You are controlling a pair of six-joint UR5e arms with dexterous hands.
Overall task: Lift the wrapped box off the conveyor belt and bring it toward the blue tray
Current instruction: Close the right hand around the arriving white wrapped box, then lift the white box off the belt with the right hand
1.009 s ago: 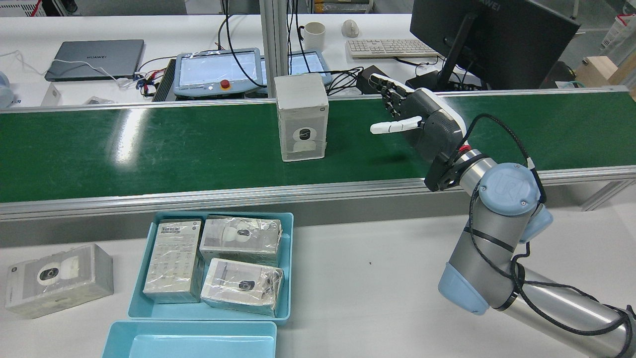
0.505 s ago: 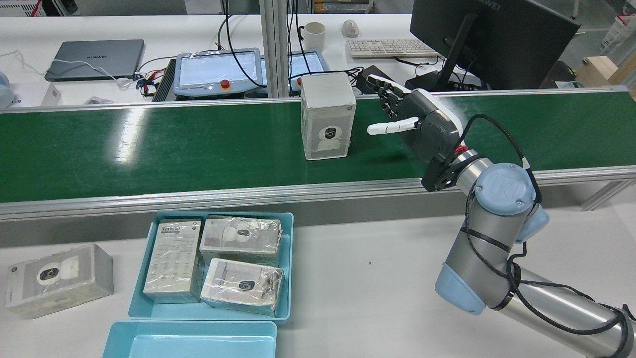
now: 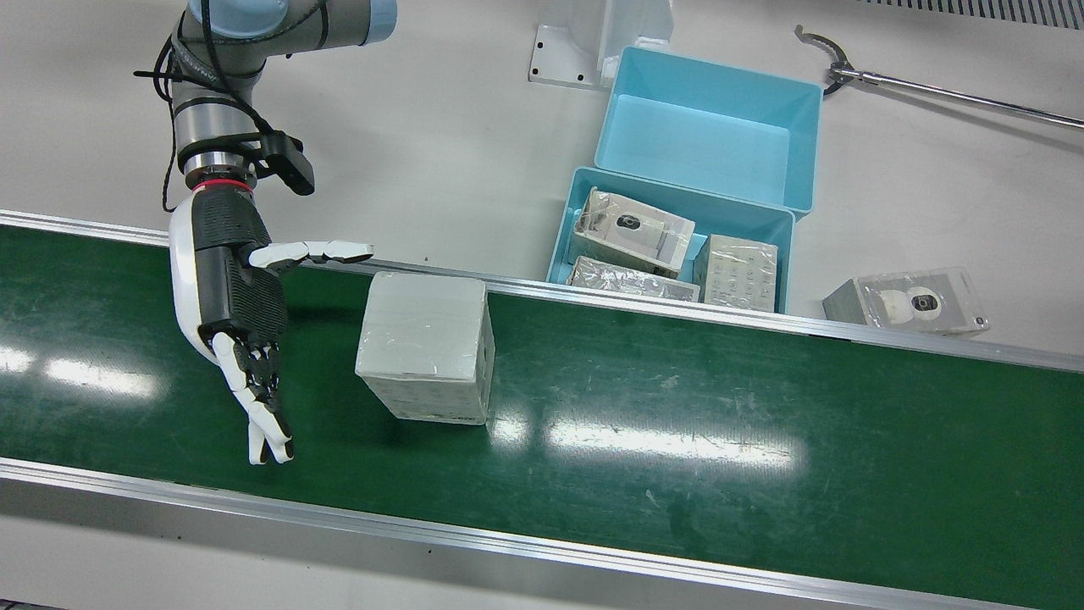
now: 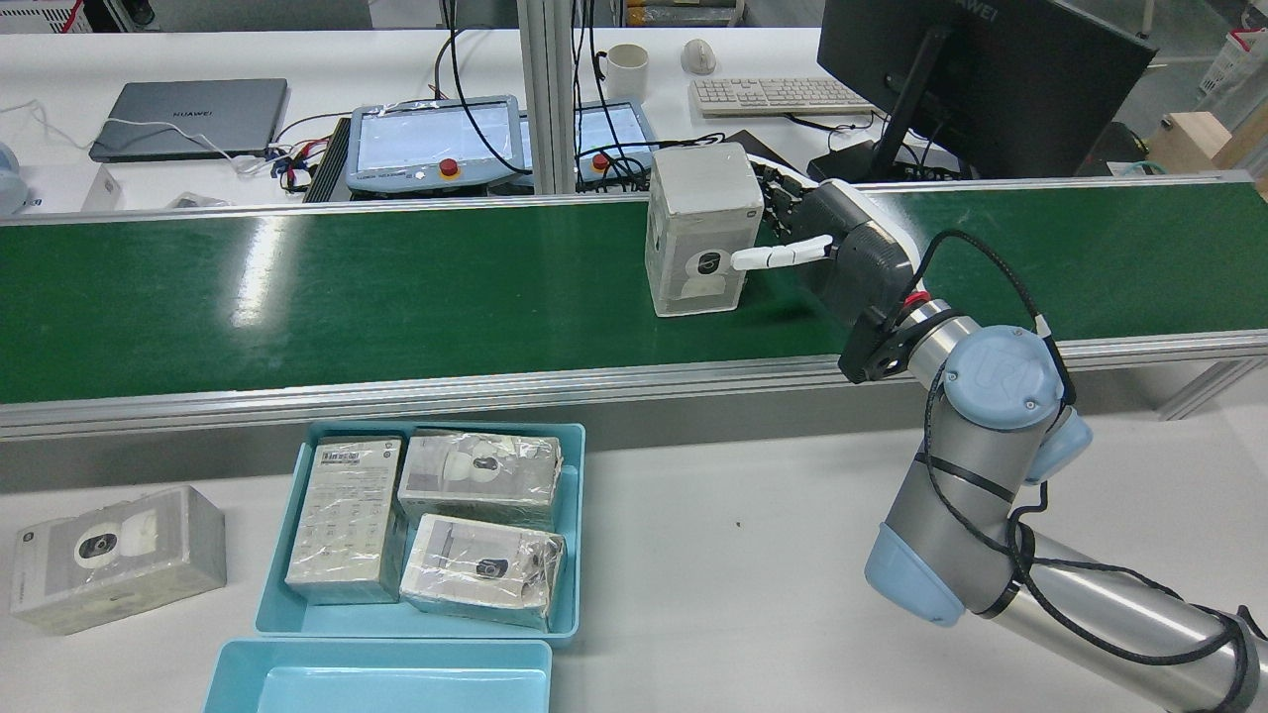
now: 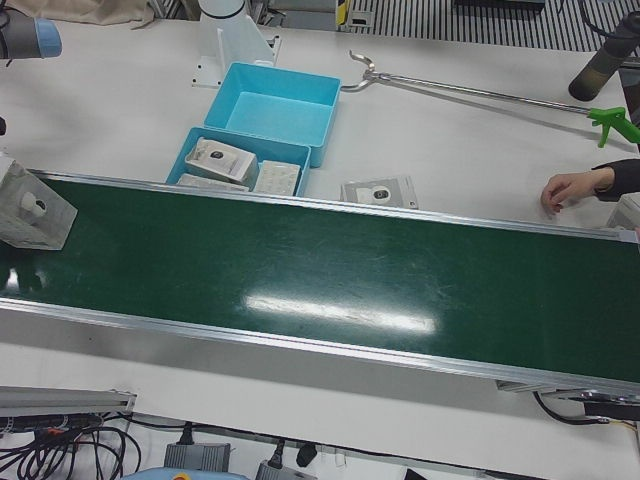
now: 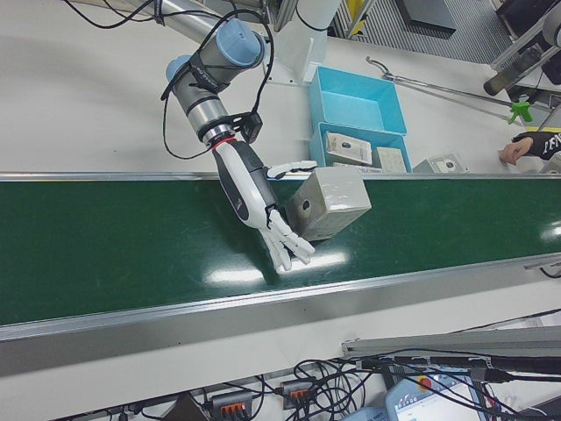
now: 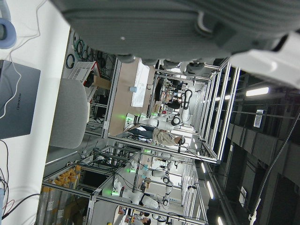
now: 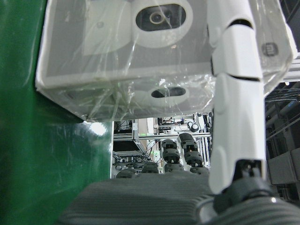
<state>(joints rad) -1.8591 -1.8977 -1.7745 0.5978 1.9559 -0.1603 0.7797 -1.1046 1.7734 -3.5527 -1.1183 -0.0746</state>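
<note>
The wrapped box [image 3: 423, 343] stands upright on the green conveyor belt [image 3: 677, 424]; it also shows in the rear view [image 4: 701, 228], the right-front view [image 6: 331, 202] and the left-front view [image 5: 30, 215]. My right hand [image 3: 233, 288] is open just beside it, with the thumb along the box's robot-facing side and the fingers [image 3: 258, 398] spread toward the far side. It is not closed on the box. The right hand view shows the box [image 8: 140, 51] close up behind the thumb [image 8: 234, 93]. The blue tray [image 4: 396, 622] holds three wrapped boxes. My left hand [image 7: 164, 28] shows only as a grey palm.
An empty second blue tray [image 3: 703, 127] stands behind the filled one. A loose wrapped box [image 3: 906, 301] lies on the table beside the trays. A hooked pole [image 3: 931, 85] lies on the table. A person's hand [image 5: 570, 188] rests at the belt's far end.
The box has ridden the belt to the right in the rear view and now sits between the right hand's thumb and fingers. The right hand has hardly moved.
</note>
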